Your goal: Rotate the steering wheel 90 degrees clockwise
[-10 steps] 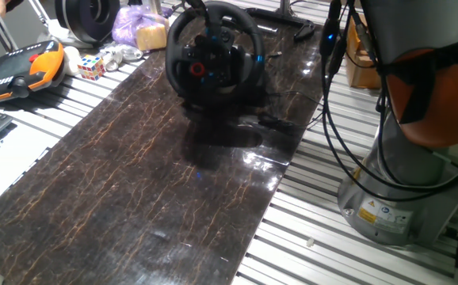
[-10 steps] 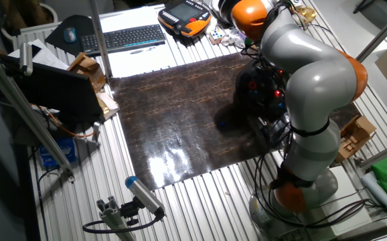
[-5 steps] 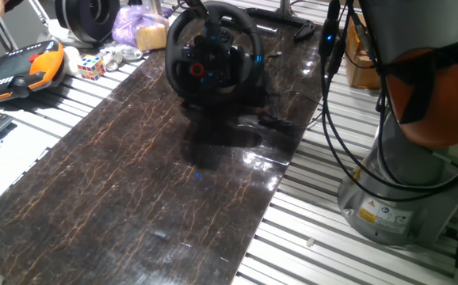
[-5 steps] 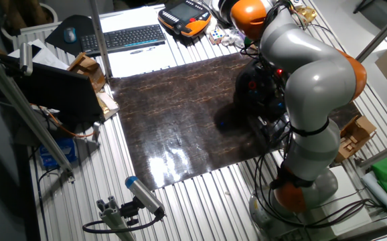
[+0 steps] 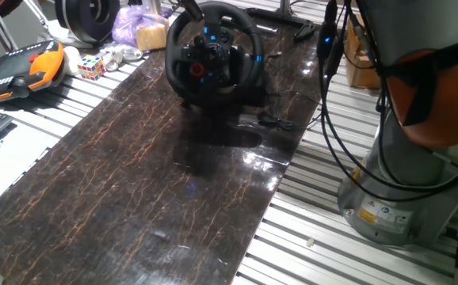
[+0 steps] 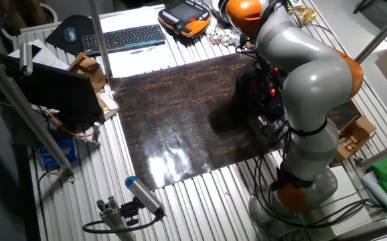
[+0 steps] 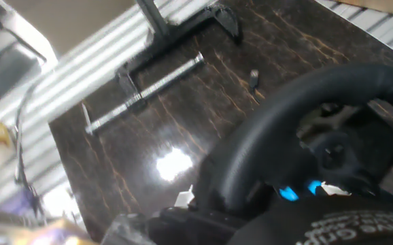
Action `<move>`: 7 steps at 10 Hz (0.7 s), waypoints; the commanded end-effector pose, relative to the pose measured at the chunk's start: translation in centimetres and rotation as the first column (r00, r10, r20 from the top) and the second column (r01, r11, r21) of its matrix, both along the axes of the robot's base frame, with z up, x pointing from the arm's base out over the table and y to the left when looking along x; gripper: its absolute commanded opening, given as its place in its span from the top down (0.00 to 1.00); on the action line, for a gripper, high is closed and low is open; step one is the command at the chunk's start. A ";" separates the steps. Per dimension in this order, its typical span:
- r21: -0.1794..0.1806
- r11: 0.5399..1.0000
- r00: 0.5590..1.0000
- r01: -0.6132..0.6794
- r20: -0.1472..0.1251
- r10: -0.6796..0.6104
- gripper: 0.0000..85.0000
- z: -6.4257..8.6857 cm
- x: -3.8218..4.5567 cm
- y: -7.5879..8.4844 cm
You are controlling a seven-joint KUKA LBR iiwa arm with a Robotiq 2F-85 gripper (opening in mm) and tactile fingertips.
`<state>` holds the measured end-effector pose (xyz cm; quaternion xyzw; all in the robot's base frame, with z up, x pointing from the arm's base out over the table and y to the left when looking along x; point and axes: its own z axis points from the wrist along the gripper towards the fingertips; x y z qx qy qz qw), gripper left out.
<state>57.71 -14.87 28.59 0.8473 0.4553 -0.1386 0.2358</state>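
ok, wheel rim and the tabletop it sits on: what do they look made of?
Steering wheel rim: matte black, likely rubber or soft plastic over a hard core; it shows only dull highlights in the hand view. Tabletop: dark marble-look slab with brown veining, glossy, mirroring the lights; stone or laminate, can't tell.

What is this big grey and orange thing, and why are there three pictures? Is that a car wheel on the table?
The big grey and orange thing is a robot arm. Two cameras watch the table from different sides, and a third rides on the robot's hand, so its picture looks very close. The round black thing is a toy steering wheel for racing games, with a red button and little blue lights. The arm reaches over it, right at the rim, but I cannot tell whether its gripper is squeezing the wheel. Nearby lie a colour cube, an orange and black controller and a keyboard.
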 end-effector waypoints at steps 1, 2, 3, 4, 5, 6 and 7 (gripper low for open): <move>0.017 0.999 0.999 -0.039 0.000 0.039 0.03 -0.1 -0.37 1.4; 0.048 0.995 0.996 -0.089 0.007 0.089 0.08 -0.2 -1.01 2.7; 0.092 0.987 0.991 -0.134 0.018 0.133 0.14 -0.4 -1.60 3.6; 0.146 0.971 0.982 -0.189 0.026 0.187 0.21 -0.7 -2.04 4.4; 0.192 0.951 0.970 -0.244 0.024 0.244 0.31 -1.0 -2.45 5.1; 0.223 0.926 0.952 -0.303 0.025 0.306 0.44 -1.3 -2.96 5.9; 0.241 0.900 0.929 -0.363 0.019 0.370 0.56 -1.6 -3.45 6.5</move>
